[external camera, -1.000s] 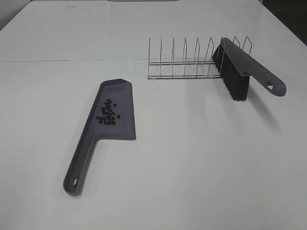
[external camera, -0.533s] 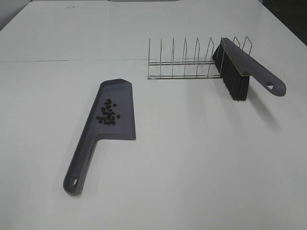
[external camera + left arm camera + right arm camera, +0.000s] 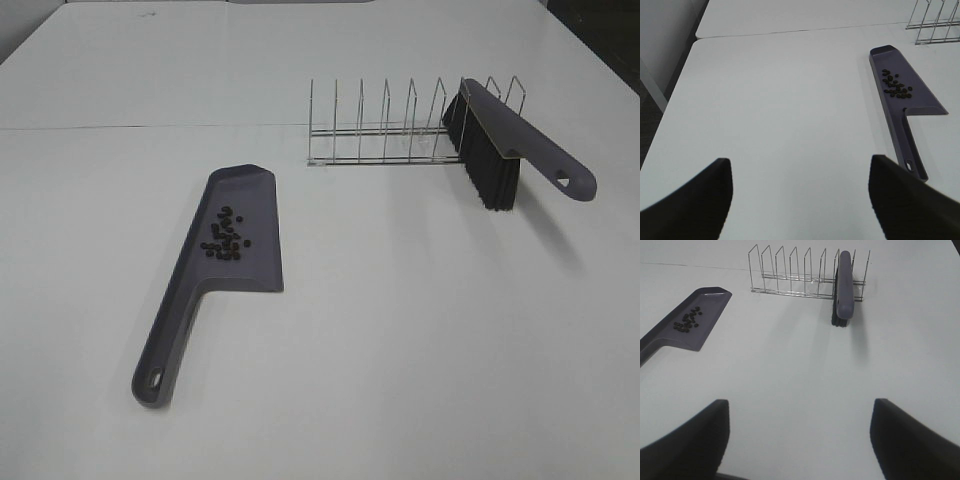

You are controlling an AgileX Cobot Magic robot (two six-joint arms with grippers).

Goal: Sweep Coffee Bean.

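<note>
A grey dustpan (image 3: 228, 245) lies flat on the white table, handle toward the front. The coffee beans (image 3: 224, 236) sit in a loose cluster on its blade; they also show in the left wrist view (image 3: 896, 86) and the right wrist view (image 3: 687, 320). A grey brush (image 3: 500, 140) with black bristles rests in the wire rack (image 3: 385, 130) at the back right, handle sticking out. Neither gripper shows in the exterior high view. My left gripper (image 3: 800, 197) is open and empty, far from the dustpan (image 3: 900, 100). My right gripper (image 3: 800, 437) is open and empty, well short of the brush (image 3: 844, 287).
The wire rack (image 3: 800, 272) has several upright dividers and stands near the table seam (image 3: 150, 126). The table's left edge (image 3: 677, 85) drops to a dark floor in the left wrist view.
</note>
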